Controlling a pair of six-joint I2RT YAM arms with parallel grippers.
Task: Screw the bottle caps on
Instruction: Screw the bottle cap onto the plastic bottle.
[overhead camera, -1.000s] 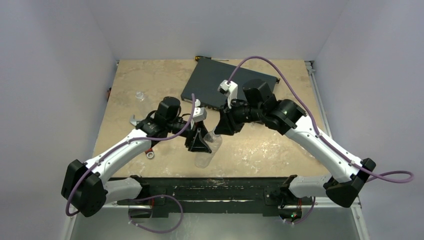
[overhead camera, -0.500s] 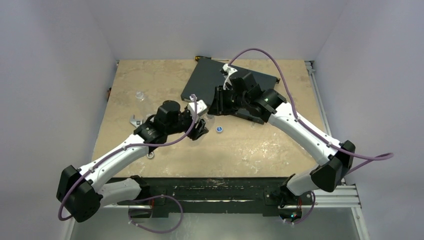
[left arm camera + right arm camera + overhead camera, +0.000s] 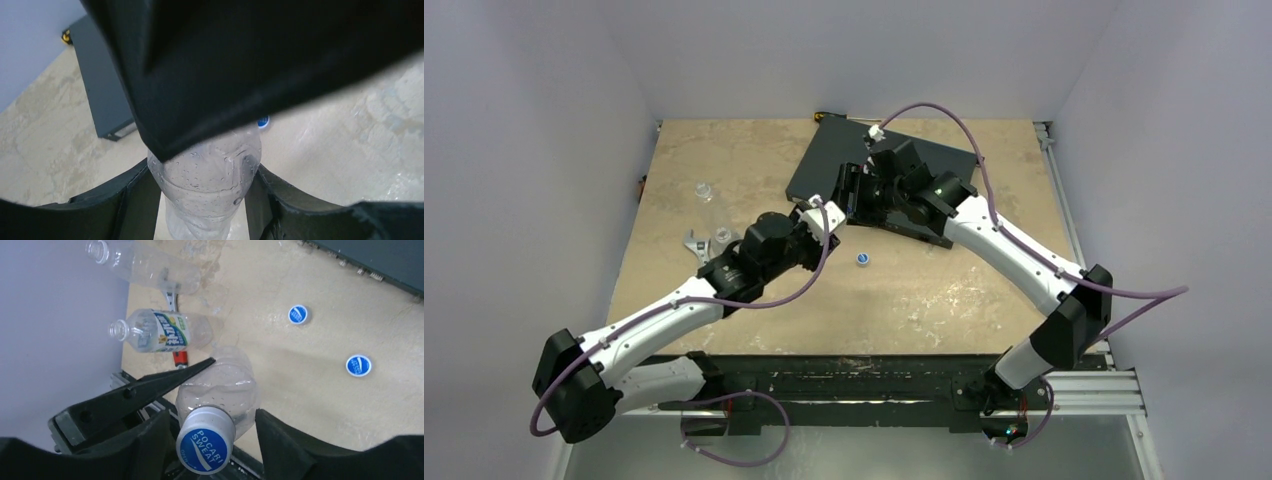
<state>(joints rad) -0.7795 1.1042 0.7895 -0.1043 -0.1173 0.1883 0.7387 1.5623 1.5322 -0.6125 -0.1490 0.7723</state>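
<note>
My left gripper [image 3: 202,170] is shut on a clear bottle [image 3: 210,172], its fingers pressed against both sides of the body. A blue-and-white bottle cap [image 3: 206,439] sits on that bottle's neck. My right gripper [image 3: 212,416] stands open around the cap, with a gap showing on its right side. In the top view the left gripper [image 3: 819,225] and the right gripper [image 3: 852,200] meet at mid-table, hiding the bottle. Two loose caps [image 3: 299,314] [image 3: 358,365] lie on the table; the top view shows one cap [image 3: 862,258].
A labelled bottle [image 3: 160,330] and a plain clear bottle [image 3: 145,265] lie uncapped at the left, by a red-handled wrench [image 3: 180,357]. A flat black box [image 3: 879,165] lies at the back, right behind the grippers.
Both arms have carried the bottle from the near middle towards the black box. The right gripper's jaws have opened off the cap. The left grip is unchanged.
</note>
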